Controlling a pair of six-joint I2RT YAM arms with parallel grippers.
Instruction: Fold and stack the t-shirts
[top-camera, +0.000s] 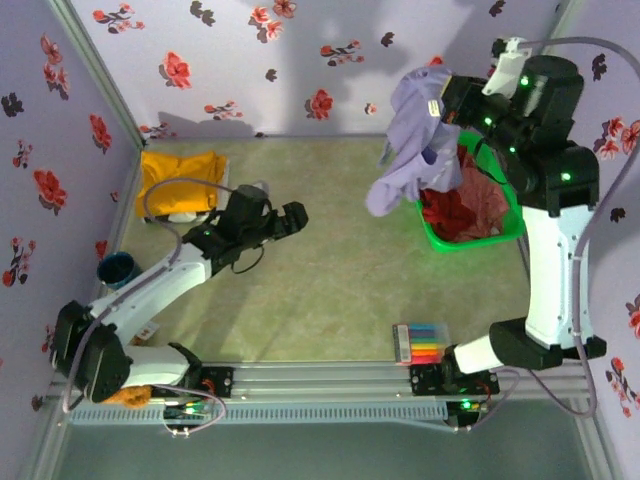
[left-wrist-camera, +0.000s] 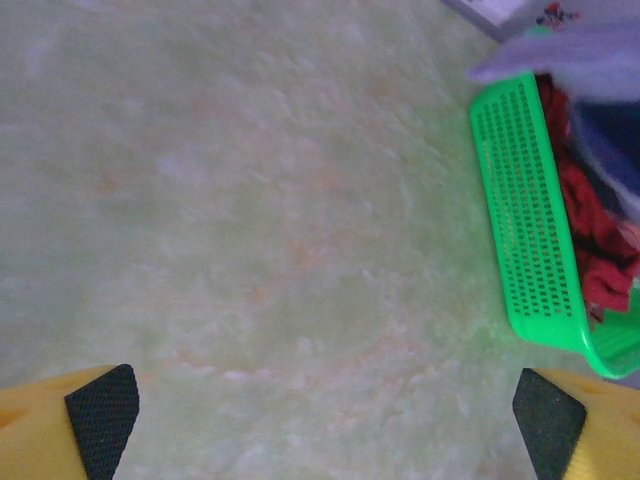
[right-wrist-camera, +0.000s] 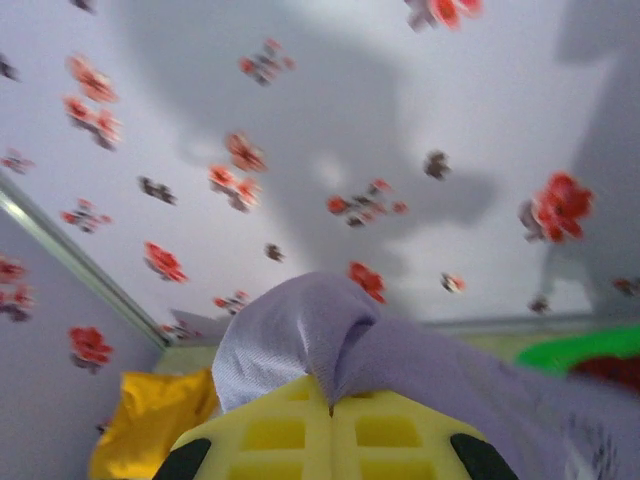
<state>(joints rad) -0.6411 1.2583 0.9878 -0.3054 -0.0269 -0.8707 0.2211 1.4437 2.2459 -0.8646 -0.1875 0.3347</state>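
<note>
A lavender-purple t-shirt (top-camera: 412, 140) hangs in the air above the green basket, pinched in my right gripper (top-camera: 448, 98), which is shut on it. In the right wrist view the purple cloth (right-wrist-camera: 300, 330) bulges out from between the closed yellow fingers (right-wrist-camera: 270, 435). A folded mustard-yellow t-shirt (top-camera: 178, 182) lies at the back left of the table, also seen as the yellow t-shirt (right-wrist-camera: 150, 420) in the right wrist view. Dark red and salmon-pink t-shirts (top-camera: 465, 208) fill the basket. My left gripper (top-camera: 290, 218) hovers open over the bare table, its pads (left-wrist-camera: 102, 415) wide apart.
The green plastic basket (top-camera: 505, 232) stands at the right, its perforated wall (left-wrist-camera: 525, 220) near my left gripper's view. A box of coloured markers (top-camera: 420, 343) lies at the front. A blue cup (top-camera: 117, 268) sits at the left edge. Floral walls enclose the table.
</note>
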